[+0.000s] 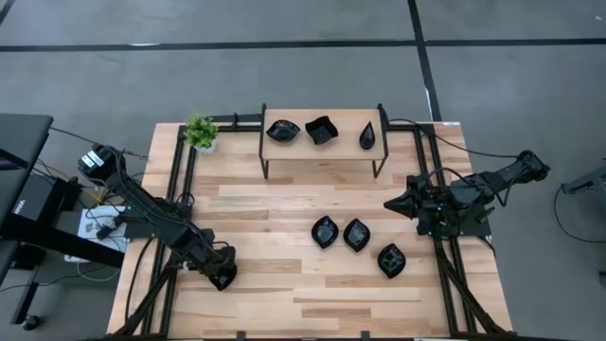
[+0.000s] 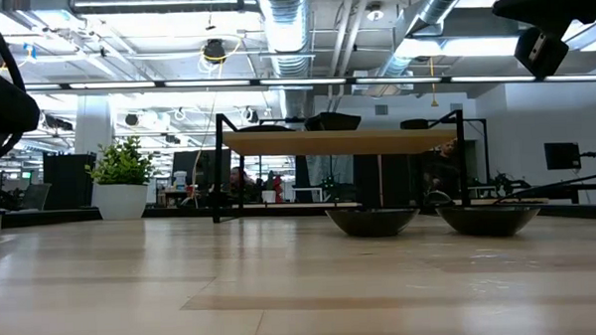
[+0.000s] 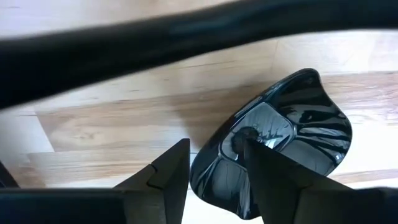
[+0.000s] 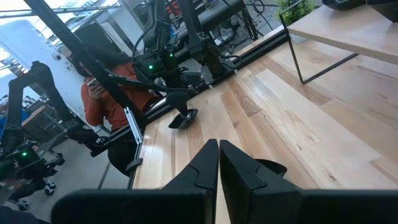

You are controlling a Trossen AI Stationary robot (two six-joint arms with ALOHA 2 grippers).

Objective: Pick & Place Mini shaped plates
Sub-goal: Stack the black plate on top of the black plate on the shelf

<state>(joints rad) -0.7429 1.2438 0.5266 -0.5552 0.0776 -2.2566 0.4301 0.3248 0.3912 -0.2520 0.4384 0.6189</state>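
Three mini shaped plates, glossy black, sit on the raised wooden shelf (image 1: 322,147) at the back: (image 1: 282,130), (image 1: 321,130), (image 1: 367,135). Three more lie on the table right of centre: (image 1: 326,231), (image 1: 357,234), (image 1: 391,260). My left gripper (image 1: 223,278) points steeply down near the front left and is part open around the rim of another black plate (image 3: 280,143), close to the wood. My right gripper (image 4: 219,149) is shut on nothing and hangs above the table's right side (image 1: 390,204). My left gripper straddles the plate's rim (image 3: 208,165), one finger (image 3: 261,162) inside the bowl and the other (image 3: 171,171) outside the wall. The fingers come from above, slanting down. The plate is tilted; I cannot tell whether its lower edge touches the wood below them (image 4: 185,119).
A small green potted plant (image 1: 200,133) stands at the back left beside the shelf. Black frame rails (image 1: 180,180) run along the table's left and right sides. A person in an orange top (image 4: 106,93) sits beyond the left edge. Bare wood (image 1: 275,227) spans the table's middle.
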